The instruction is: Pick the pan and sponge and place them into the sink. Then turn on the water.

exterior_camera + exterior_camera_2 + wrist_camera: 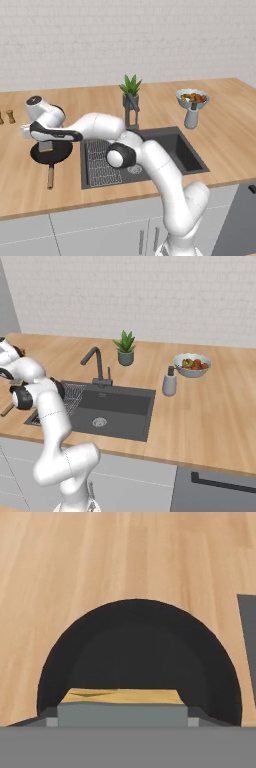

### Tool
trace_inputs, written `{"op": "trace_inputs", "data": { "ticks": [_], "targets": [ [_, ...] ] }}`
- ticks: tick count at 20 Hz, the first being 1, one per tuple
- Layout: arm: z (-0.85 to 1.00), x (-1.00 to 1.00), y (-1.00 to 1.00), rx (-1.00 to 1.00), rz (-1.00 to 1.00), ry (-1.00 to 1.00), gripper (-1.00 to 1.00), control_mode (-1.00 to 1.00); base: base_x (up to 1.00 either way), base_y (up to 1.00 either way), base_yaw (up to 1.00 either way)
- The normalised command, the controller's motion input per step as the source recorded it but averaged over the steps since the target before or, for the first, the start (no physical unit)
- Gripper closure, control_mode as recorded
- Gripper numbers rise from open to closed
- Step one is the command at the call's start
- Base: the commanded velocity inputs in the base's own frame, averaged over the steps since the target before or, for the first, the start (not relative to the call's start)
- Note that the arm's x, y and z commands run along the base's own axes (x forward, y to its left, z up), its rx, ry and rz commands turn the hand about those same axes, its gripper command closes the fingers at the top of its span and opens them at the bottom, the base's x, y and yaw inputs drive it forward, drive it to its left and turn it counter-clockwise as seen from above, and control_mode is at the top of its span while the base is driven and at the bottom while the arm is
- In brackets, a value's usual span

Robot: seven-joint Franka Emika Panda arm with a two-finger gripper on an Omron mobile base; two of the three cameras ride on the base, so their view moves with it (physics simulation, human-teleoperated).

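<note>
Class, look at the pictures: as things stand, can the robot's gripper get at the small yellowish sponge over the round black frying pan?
Yes. The gripper already holds the small yellowish sponge over the round black frying pan.

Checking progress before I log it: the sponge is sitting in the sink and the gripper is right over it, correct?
Not quite. The sponge is held over the pan on the counter left of the sink, as the left base view shows. The gripper has it between its fingers.

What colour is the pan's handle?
Light-brown wood on the black pan; its handle shows best in the left base view.
</note>
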Motion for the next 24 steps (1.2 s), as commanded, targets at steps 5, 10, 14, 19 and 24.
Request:
{"op": "trace_inputs", "data": {
  "ticks": [5, 10, 14, 19, 24],
  "targets": [
    [-0.37, 0.08, 0.00, 0.05, -0.07, 0.11, 1.00, -1.00, 0.00, 0.00, 0.00],
    [-0.36, 0.15, 0.00, 0.05, -0.05, 0.11, 1.00, -1.00, 0.00, 0.00, 0.00],
    [-0.21, 0.30, 0.00, 0.03, -0.03, 0.09, 1.00, -1.00, 0.00, 0.00, 0.00],
    [-0.19, 0.22, 0.00, 0.02, -0.01, 0.06, 1.00, -1.00, 0.00, 0.00, 0.00],
    [-0.20, 0.01, 0.02, 0.00, -0.01, 0.03, -1.00, -1.00, 0.00, 0.00, 0.00]
  ]
}}
